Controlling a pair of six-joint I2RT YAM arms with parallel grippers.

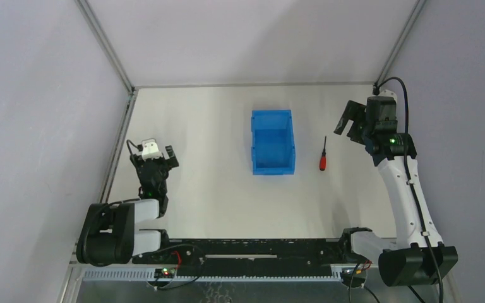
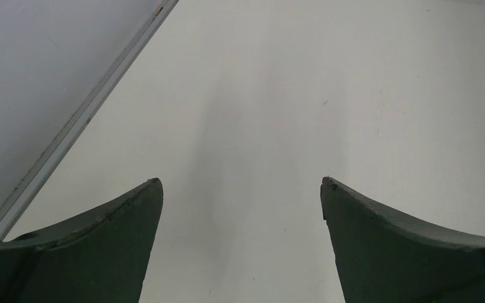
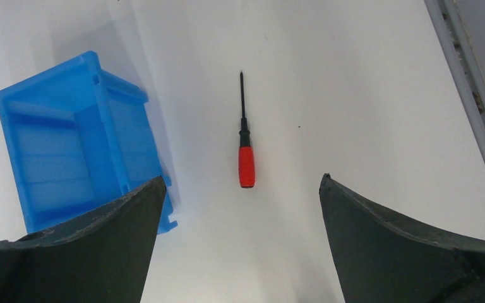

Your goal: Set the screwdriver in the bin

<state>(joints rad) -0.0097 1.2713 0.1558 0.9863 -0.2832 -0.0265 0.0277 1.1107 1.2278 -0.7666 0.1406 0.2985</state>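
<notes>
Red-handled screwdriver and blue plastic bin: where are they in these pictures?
small red-handled screwdriver (image 3: 246, 167): right wrist view, on its red handle.
rectangular blue plastic bin (image 1: 273, 169): top external view, on its near end wall.

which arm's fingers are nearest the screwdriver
The right arm's fingers, raised just right of the screwdriver; the left arm's fingers sit beyond the bin.

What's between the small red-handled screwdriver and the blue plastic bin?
Only bare white table between red-handled screwdriver and blue bin, as the right wrist view shows.
</notes>
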